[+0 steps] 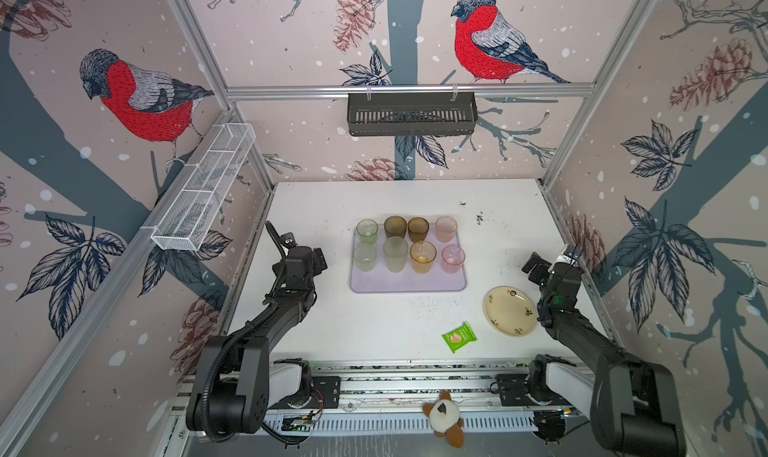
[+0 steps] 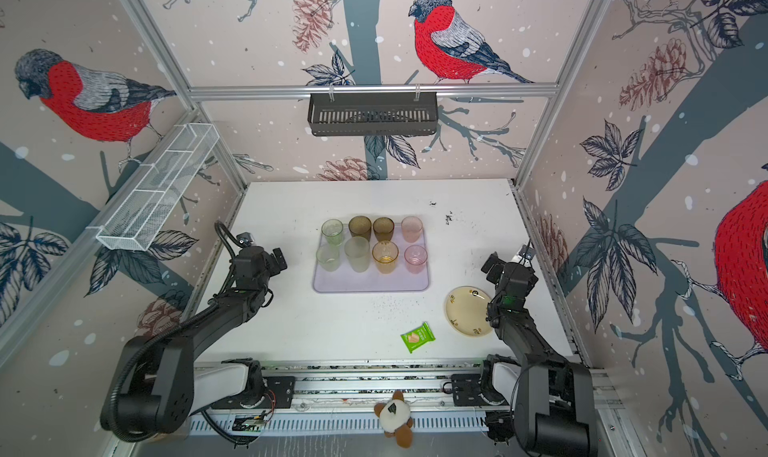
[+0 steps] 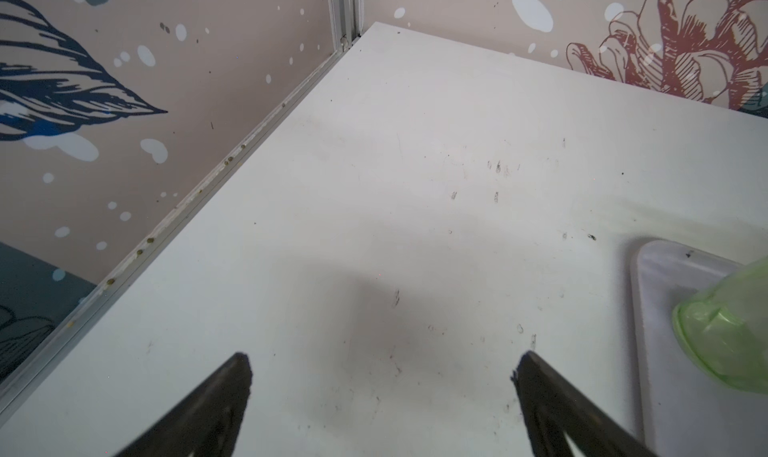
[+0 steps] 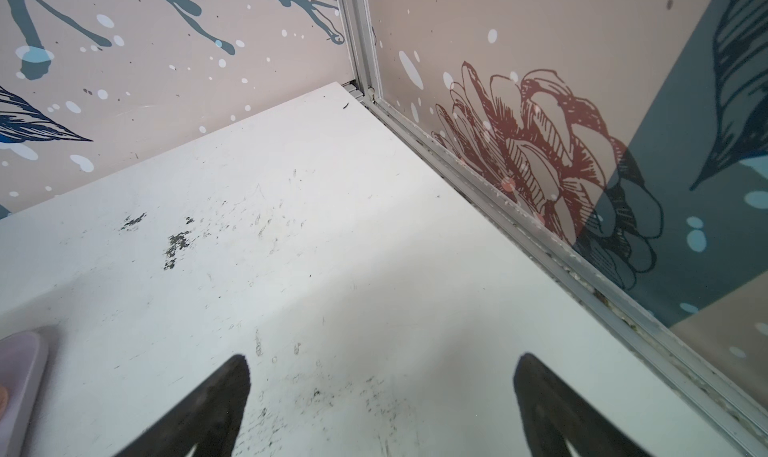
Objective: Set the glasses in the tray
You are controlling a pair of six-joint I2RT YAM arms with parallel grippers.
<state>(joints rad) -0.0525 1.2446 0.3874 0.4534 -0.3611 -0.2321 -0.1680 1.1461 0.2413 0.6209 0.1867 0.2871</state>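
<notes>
Tray [image 1: 407,283] sits in the middle of the table [image 1: 332,330], long side running 9 to 3 o'clock. All eight glasses [image 2: 357,254] are on it, upright, in two rows of four.
Far row, 9 to 3 o'clock: green glass [image 1: 367,231], brown glass [image 1: 395,226], second brown glass [image 1: 417,229], pink glass [image 1: 446,228].
Near row, same order: pale green glass [image 1: 365,258], frosted glass [image 1: 395,254], amber glass [image 1: 423,257], second pink glass [image 1: 453,259].

Left tool [image 3: 380,363]: released, jaws spread wide, nothing between them, bare table under the tips. In both top views it sits at 9 o'clock of the tray, near the rim but apart from it, so tray and glasses lie at its 3 o'clock. Left wrist view catches a tray corner and one of the green ones at the frame edge, off to the side of the jaws, not between them.

Right tool [image 4: 380,363]: released too, jaws wide, holding nothing, over scuffed table. It sits at 3 o'clock of the tray, farther off than the left tool; tray lies at its 9 o'clock. Right wrist view shows only a sliver of tray corner.

Rest: cream plate [image 1: 510,310] at 4 o'clock of the tray, just beside the right arm [image 1: 561,309]; green snack packet [image 1: 459,337] at 5 o'clock; plush toy [image 1: 444,417] on the front rail at 6 o'clock; black basket [image 1: 411,114] on the back wall at 12 o'clock.
</notes>
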